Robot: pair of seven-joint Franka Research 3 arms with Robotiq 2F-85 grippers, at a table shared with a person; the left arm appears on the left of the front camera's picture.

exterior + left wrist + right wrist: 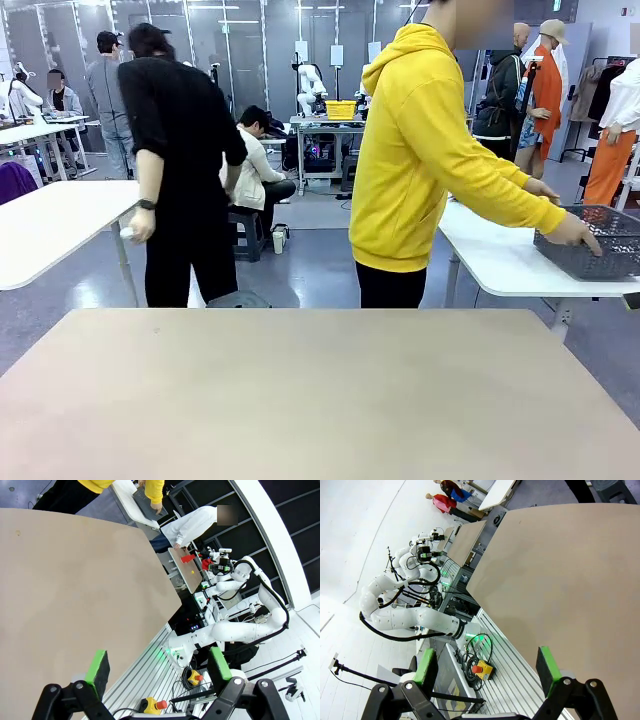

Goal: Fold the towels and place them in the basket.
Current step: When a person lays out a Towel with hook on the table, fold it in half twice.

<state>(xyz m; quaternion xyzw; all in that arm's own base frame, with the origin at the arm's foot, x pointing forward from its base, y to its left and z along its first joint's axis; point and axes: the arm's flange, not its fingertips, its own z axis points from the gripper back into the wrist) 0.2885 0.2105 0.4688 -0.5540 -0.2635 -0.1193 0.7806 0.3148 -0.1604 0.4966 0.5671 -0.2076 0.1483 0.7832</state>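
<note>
The dark grey lattice basket (598, 250) stands on a white side table (500, 262) at the far right, beyond my table. A person in a yellow hoodie (420, 150) has both hands on it. From the left wrist view the basket (143, 503) is a small dark shape at the top, under that person's hand. The towels are out of view. My left gripper (160, 667) hangs open above the near edge of the tan table (65, 580), with nothing between its green pads. My right gripper (486, 667) is open too, over the tan table's (560, 580) edge.
The tan tabletop (320, 400) spreads across the front. Another white table (50, 230) stands far left, with a person in black (180, 170) beside it. Red emergency-stop buttons (161, 704) (481, 669) sit on the frame below the table edge.
</note>
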